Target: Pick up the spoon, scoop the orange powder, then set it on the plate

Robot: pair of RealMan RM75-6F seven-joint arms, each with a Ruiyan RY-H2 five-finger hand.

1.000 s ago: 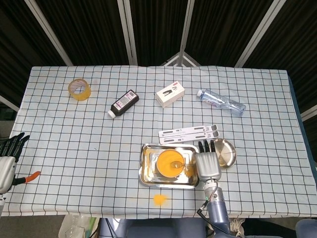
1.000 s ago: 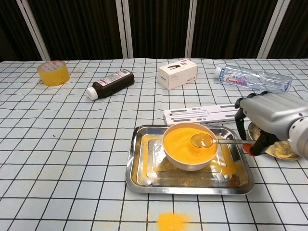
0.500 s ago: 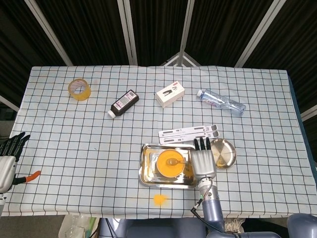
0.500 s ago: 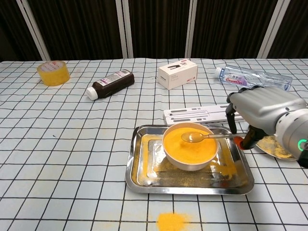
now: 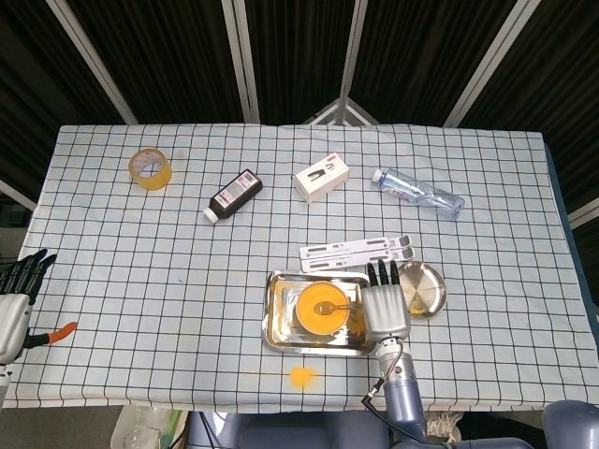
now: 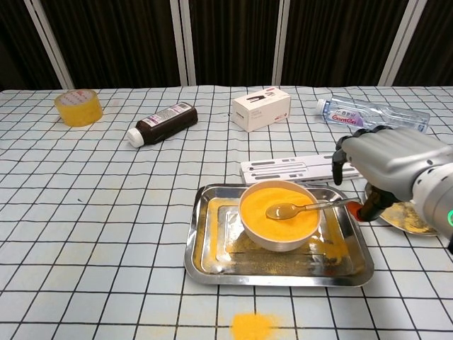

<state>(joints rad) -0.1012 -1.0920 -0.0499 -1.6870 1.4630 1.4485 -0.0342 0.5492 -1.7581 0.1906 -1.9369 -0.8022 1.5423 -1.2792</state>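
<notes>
Nearest to us, a small heap of spilled orange powder (image 6: 253, 326) lies on the checked tablecloth (image 6: 85, 212), just in front of the steel tray (image 6: 205, 262). In the tray stands a bowl (image 6: 277, 239) full of orange powder (image 6: 265, 205), and some powder is scattered on the tray floor too. Our right hand (image 6: 386, 166) touches the spoon's handle end with the thumb; its fingers stand open, away from the handle, and the spoon's bowl rests on the powder surface. Just to the right of the tray, partly hidden behind this hand, lies the round metal plate (image 5: 426, 290). Our left hand (image 5: 17, 285) is at the far left table edge with fingers spread, holding nothing. Farther back we see a white flat stand (image 6: 283, 168), then a dark bottle (image 6: 164, 121), a white box (image 6: 261, 108), a water bottle (image 6: 371, 115) and a tape roll (image 6: 78, 106).
</notes>
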